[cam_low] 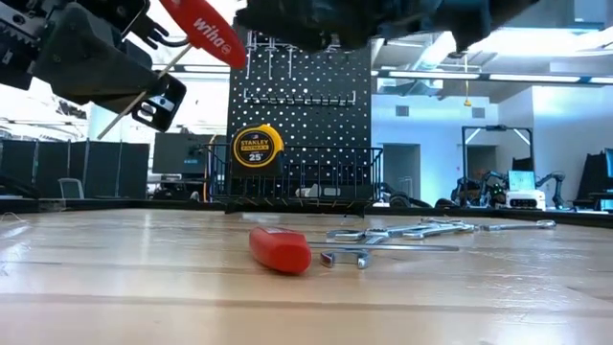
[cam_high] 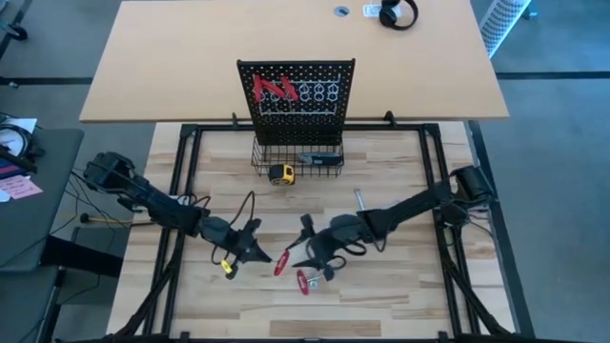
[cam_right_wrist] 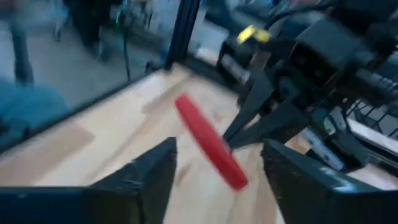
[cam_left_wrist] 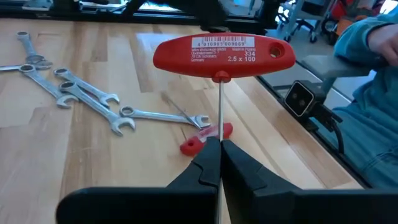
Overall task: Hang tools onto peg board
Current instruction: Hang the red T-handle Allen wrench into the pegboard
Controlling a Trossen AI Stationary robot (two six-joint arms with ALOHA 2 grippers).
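Left gripper (cam_left_wrist: 220, 163) clamps the shaft of a red T-handle hex key (cam_left_wrist: 224, 52), held above the table in front of the peg board (cam_high: 296, 90); right gripper (cam_right_wrist: 217, 167) gapes just beside its handle. Carry it level, avoiding a collision

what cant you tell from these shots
- High view: the tools hung on the peg board are too small to tell apart.
- Low view: the arms overhead cut off the board's top.
- Right wrist view: motion blur smears the red T-handle key held by the left gripper.
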